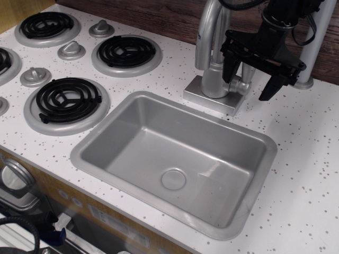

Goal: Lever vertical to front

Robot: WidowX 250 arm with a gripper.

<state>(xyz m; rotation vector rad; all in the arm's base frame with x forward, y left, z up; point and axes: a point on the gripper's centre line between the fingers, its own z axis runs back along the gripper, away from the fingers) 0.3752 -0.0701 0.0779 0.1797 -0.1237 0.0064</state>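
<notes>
The lever (247, 73) is a short silver-grey handle on a round pivot (240, 85) at the right side of the faucet body (214, 79). It stands roughly upright, and its upper part is hidden behind the gripper. My black gripper (249, 79) comes down from the upper right with its jaws open. One finger (229, 67) is to the left of the lever and the other finger (270, 87) is to its right. Neither finger visibly touches the lever.
The tall curved spout (208, 32) rises just left of the gripper. The grey sink basin (132, 114) lies in front of the faucet base (204, 98). Black coil burners (126, 51) and small grey knobs (71, 50) fill the left. A grey post (312, 53) stands at the right.
</notes>
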